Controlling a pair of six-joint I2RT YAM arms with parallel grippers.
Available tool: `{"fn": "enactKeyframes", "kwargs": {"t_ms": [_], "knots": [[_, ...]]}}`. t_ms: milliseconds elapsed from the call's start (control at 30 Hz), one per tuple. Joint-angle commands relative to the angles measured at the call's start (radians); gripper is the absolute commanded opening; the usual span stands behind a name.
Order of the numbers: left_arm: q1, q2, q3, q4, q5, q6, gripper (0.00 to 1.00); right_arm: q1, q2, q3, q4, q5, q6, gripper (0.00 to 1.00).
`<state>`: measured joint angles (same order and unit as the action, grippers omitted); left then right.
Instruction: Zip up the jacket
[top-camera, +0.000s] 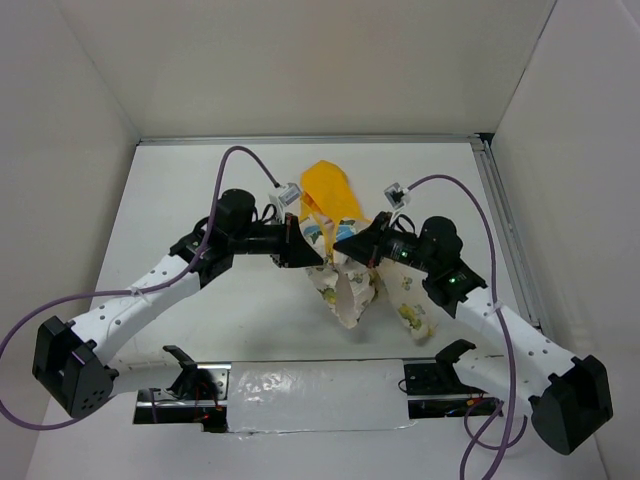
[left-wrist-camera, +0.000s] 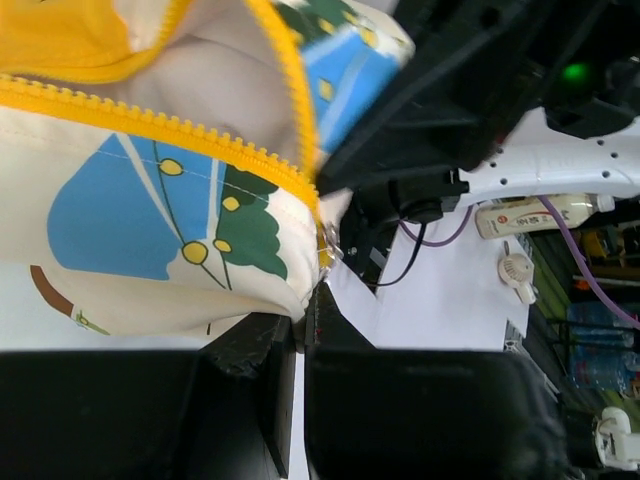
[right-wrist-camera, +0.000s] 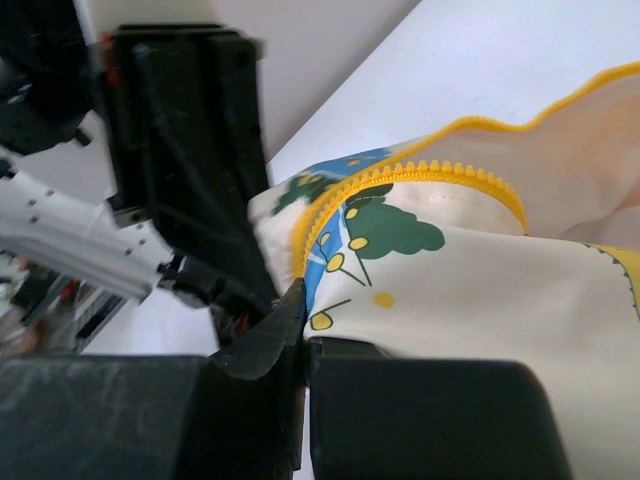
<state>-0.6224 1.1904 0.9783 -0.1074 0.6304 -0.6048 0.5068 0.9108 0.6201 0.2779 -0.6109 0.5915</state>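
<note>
as left gripper (top-camera: 310, 257) pinches the jacket (top-camera: 352, 298) — right gripper (top-camera: 343, 244) clamps it.

— What stands around the white table (top-camera: 170, 190)?
— Plain white walls (top-camera: 300, 60) on three sides, evenly lit. A metal rail (top-camera: 508, 230) runs along the table edge, outward of the right fingers (right-wrist-camera: 420, 420).
— And beyond the left fingers (left-wrist-camera: 420, 420)?
— Blurred clutter off the table, with blue bottles (left-wrist-camera: 603, 368) among it.
</note>
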Motion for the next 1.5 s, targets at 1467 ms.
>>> {"fn": "enactKeyframes", "kwargs": {"t_ms": [1467], "knots": [[-0.072, 0.074, 0.183, -0.058, -0.184, -0.018, 0.0, 0.098, -0.053, 0.046, -0.114, 0.443, -0.14, 0.0]]}}
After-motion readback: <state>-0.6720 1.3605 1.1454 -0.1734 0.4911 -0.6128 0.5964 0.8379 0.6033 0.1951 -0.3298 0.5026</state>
